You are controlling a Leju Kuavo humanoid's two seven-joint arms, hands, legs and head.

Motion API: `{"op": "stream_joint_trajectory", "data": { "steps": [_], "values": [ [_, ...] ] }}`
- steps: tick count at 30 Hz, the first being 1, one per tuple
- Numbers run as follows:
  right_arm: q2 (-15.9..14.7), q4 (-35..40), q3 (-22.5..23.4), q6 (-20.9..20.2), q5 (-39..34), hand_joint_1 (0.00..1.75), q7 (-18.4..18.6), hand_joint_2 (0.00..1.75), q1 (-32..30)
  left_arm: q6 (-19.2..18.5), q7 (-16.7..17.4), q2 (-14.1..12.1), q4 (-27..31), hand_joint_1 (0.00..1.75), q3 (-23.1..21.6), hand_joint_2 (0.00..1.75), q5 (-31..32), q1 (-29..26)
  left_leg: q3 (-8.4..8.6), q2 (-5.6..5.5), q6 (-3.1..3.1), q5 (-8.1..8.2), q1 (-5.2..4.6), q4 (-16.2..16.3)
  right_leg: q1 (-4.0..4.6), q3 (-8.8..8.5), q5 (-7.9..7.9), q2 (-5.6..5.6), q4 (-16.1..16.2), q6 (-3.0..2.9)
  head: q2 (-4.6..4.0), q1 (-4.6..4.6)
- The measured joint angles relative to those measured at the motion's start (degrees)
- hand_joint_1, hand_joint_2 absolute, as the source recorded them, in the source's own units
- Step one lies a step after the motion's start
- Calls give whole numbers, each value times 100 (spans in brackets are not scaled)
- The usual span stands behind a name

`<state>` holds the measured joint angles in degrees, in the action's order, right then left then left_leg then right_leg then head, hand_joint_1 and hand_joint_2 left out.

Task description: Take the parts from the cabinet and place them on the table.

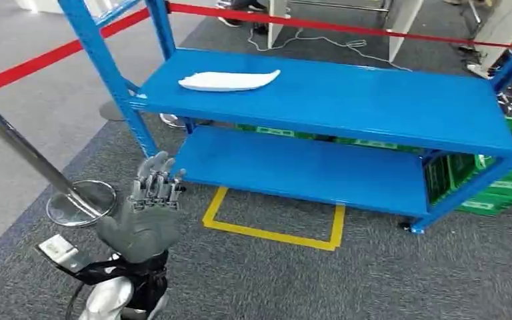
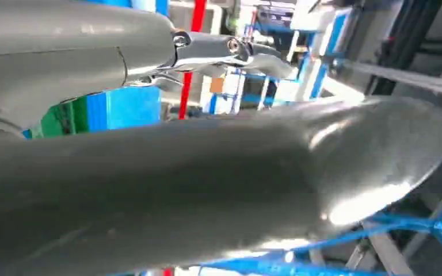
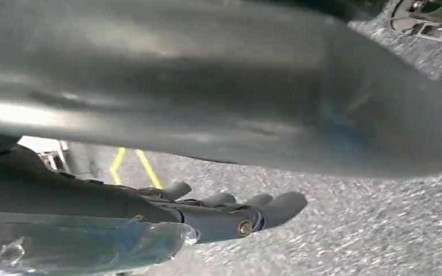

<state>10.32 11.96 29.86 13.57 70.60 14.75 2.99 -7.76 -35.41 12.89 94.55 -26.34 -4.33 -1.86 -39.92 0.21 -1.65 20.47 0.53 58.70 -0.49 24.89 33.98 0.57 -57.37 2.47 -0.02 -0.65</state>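
Head view: a blue steel cabinet [image 1: 347,100] of open shelves fills the upper and middle frame; on its top shelf, upper left of centre, lies one white flat part [image 1: 228,81], resting free, nothing touching it; the lower shelf [image 1: 300,167] shows bare blue; green crates [image 1: 507,190] sit behind the frame at the right edge; a yellow taped outline [image 1: 273,230] marks the carpet below centre; a red barrier tape [image 1: 53,57] runs across the upper left, its chrome post and base [image 1: 80,203] at lower left. The left hand [image 1: 148,213] is raised in the lower left, fingers [image 1: 157,177] spread and holding nothing, well apart from the part.

Left wrist view: the grey thumb takes most of the picture; darker fingers [image 2: 230,52] near the top lie extended with nothing between them; blurred blue shelving beyond.

Right wrist view: the right hand [image 3: 218,215] hangs over grey carpet, fingers [image 3: 276,207] out straight and loose, nothing in them; yellow tape [image 3: 135,167] shows at left of centre; a clear plastic piece at the lower left edge, unclear what.

Judgement: the task looks barely begun; the part is not yet grasped, no desk is seen, so reach, grasp, carry and placing all remain.
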Motion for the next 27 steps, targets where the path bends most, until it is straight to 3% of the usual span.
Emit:
{"op": "stream_joint_trajectory", "data": {
  "steps": [1,2,3,5,6,7,8,11,13,15,17,18,20,21,22,23,26,27],
  "values": [
    [0,0,0,0,11,0,0,0,6,0,-11,9,0,0,-4,0,13,5,32,-17,66,-38,46,-38,-13,-67,24,-8,17,38,0,9],
    [0,0,2,2,26,0,0,0,5,-2,-15,11,0,0,-13,0,15,6,63,-22,108,-5,40,-43,-8,-28,111,-17,-112,60,0,30],
    [0,0,2,0,44,0,0,0,11,-15,-33,11,0,0,-22,0,22,11,81,-29,147,77,33,-48,-5,166,308,-18,-467,70,0,50],
    [0,0,2,-9,63,0,0,0,12,-70,-89,2,0,0,-24,0,35,8,129,-42,214,199,-6,-46,-5,838,649,-18,-1533,67,0,70],
    [0,0,2,-22,70,0,0,0,-7,-96,-109,-2,-2,0,-26,0,57,8,179,-44,221,249,-27,-46,-2,1089,666,-17,-1854,59,0,68],
    [0,0,4,-22,74,0,0,0,-29,-118,-118,-6,-4,0,-28,0,63,6,253,-49,234,290,-43,-46,7,1211,528,-17,-1897,44,-2,70],
    [0,0,9,-22,87,0,0,0,-45,-133,-118,-6,-9,0,-28,0,68,6,354,-55,239,347,-58,-46,19,1196,238,-17,-1675,14,0,70],
    [-2,0,24,-15,101,0,-9,0,-54,-146,-118,-4,-13,0,-31,0,65,16,620,-42,195,435,-65,-57,69,807,-755,-17,-301,-99,0,70],
    [0,-4,55,6,107,0,-17,0,-25,-144,-92,0,-26,0,-28,0,35,32,646,-70,136,479,-86,-38,101,784,-709,-21,-220,-87,0,64],
    [-2,-2,79,11,118,0,-9,0,-16,-140,-81,2,-28,0,-28,0,13,34,653,-69,77,479,-63,-81,125,788,-695,-13,-214,-124,0,70],
    [0,-2,98,24,125,0,0,0,-17,-136,-74,0,-26,0,-28,0,6,39,627,-64,9,563,-77,-5,62,699,-751,-15,-97,-181,0,61],
    [0,-2,101,26,138,0,0,0,-14,-136,-74,0,-26,0,-31,0,6,46,498,-63,-18,740,-76,264,54,683,-749,-16,-81,-204,0,37],
    [0,-2,105,26,144,0,0,0,-11,-136,-61,-2,-33,0,-28,0,4,46,40,-62,-62,1102,-55,1107,51,673,-722,-16,-81,-234,0,41],
    [0,-2,107,26,146,0,0,0,-12,-136,-59,-4,-39,0,-26,0,-2,46,-209,-62,-78,1202,-48,1498,50,666,-703,-16,-81,-234,0,44],
    [0,-2,111,26,149,0,6,0,-13,-136,-59,-4,-46,0,-26,0,-4,46,-316,-62,-86,1144,-40,1597,46,650,-684,-14,-81,-230,0,46],
    [0,-2,118,26,149,0,9,0,-14,-136,-59,-4,-50,0,-26,0,-4,46,-287,-61,-92,959,-33,1459,41,623,-660,-8,-82,-219,0,44],
    [0,-2,138,24,149,0,9,0,-16,-136,-59,-4,-55,0,-26,0,-4,49,300,-39,-123,160,2,181,15,507,-554,9,-83,-135,0,39],
    [-7,-2,142,24,151,0,9,0,-8,-136,-59,0,-61,0,-28,0,-7,62,413,-32,-125,250,-3,-7,60,549,-498,15,-118,-82,0,11]
  ]
}}
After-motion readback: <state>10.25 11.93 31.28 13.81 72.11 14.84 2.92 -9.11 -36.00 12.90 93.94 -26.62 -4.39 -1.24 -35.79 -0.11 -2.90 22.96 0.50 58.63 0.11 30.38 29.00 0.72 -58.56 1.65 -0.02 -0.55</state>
